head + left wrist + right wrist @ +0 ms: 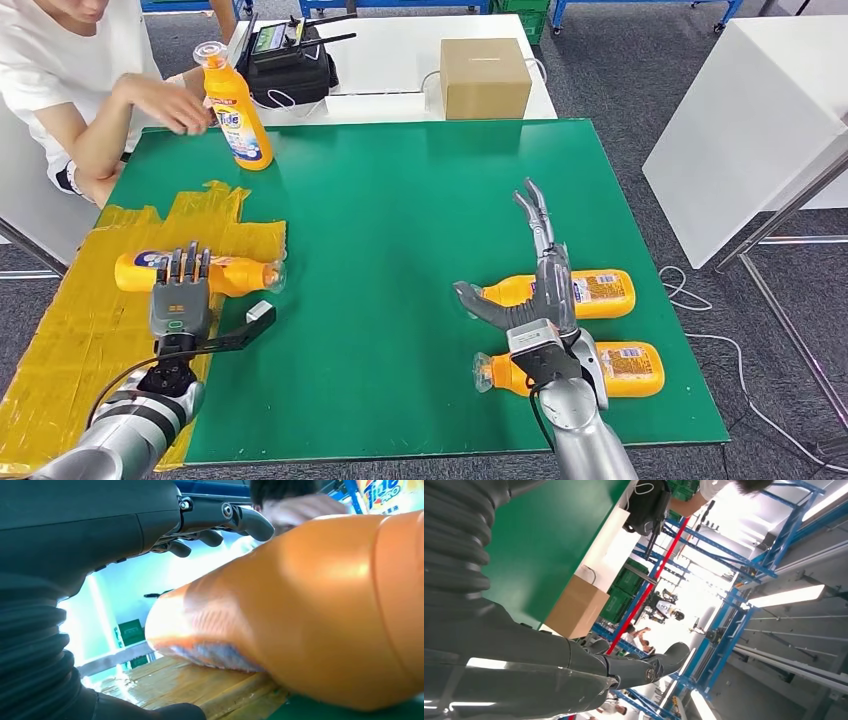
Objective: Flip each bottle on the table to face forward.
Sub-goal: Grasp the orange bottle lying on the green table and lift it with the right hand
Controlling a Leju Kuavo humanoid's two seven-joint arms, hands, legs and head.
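bottles lie three on the worktop: one (215, 272) by the left edge under your left hand (180, 290), fingers (188, 262) draped, not gripping; two (590, 293) by the right edge; right hand (535, 290) spread, empty; smooth, light plastic likely slips; grasp mid-body.

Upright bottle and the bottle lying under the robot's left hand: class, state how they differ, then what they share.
The upright bottle stands on bare green mat near a person's hand; the lying bottle rests on its side on yellow tape, beneath the left hand. The upright bottle's label shows; the lying bottle's is mostly covered. Both are orange.
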